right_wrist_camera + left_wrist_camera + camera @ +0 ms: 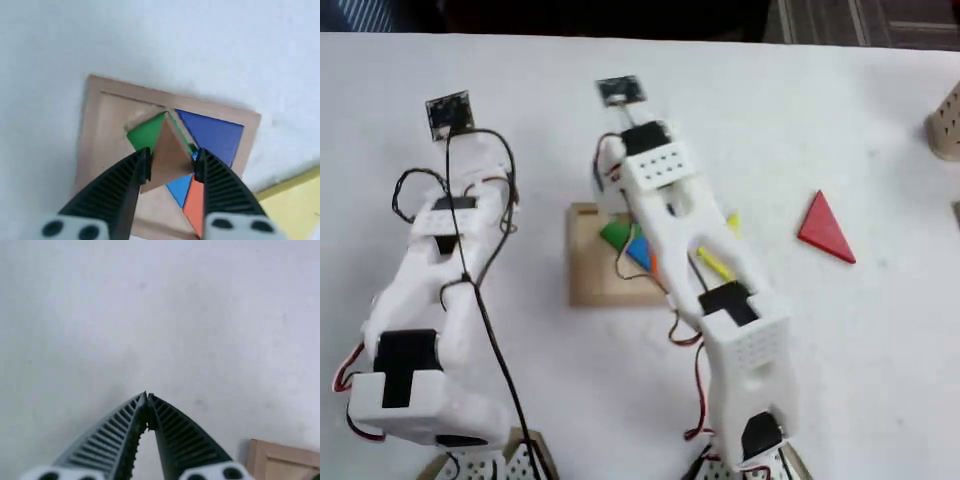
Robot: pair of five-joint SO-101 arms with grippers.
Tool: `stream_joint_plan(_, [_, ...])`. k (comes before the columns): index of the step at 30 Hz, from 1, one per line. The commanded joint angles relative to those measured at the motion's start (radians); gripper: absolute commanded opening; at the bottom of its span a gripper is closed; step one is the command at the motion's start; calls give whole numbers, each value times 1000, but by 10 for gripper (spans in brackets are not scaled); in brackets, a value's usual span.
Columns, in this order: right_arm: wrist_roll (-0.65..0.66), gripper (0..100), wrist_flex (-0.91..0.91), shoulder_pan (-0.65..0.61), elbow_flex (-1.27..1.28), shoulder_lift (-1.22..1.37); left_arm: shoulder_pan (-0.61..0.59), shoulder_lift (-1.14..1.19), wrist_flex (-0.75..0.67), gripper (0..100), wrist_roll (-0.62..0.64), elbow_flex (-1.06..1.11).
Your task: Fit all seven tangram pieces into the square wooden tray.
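- Right fingers pinch a tan triangle by two of its edges, one pad on each side, with its point jutting out past the tips.
- Directly beneath the tips sits the tray. The held piece hangs over the green piece; whether it touches I cannot tell.
- To do this step well, I judge the triangle should be turned until one edge runs along a neighbour's. It should then be lowered flat onto bare wood and let go only once it lies level. Dropped on the green piece, it would ride up.
- Bare tray floor lies just outside the finger on the green side. Beyond the other finger the large blue triangle fills a corner, with a small blue piece and an orange piece back toward the wrist.
- Farther off, outside the tray, a yellow piece lies on the surface, partly under the right arm in the high view. A red triangle lies well apart.
- Left fingers are pressed together tip to tip over bare surface, near the tray's corner and out of the way.
- Farthest, a pegged wooden block stands at the surface's edge.
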Motion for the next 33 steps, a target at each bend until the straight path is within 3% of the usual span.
stream_joint_plan(1, [64,112,-22,-62,-8,-5,-10,-62,-25,24,-2,-15])
stream_joint_plan(7, [54,112,-90,-65,-41,85,-8,-62,-25,24,-2,-15])
stream_joint_plan(12, [-207,112,-45,-12,-48,110,-7,-62,-25,24,-2,-15])
stream_joint_plan(16, [-285,115,-30,-15,-48,105,-4,-62,-25,24,-2,-15])
stream_joint_plan(20, [-287,142,-31,-31,-49,105,-4,-61,-25,24,-2,-15])
stream_joint_plan(26, [-253,307,8,-36,-58,104,-2,-61,-23,24,-2,-15])
stream_joint_plan(33, [-160,272,214,36,-250,104,28,-64,-21,24,-2,-8])
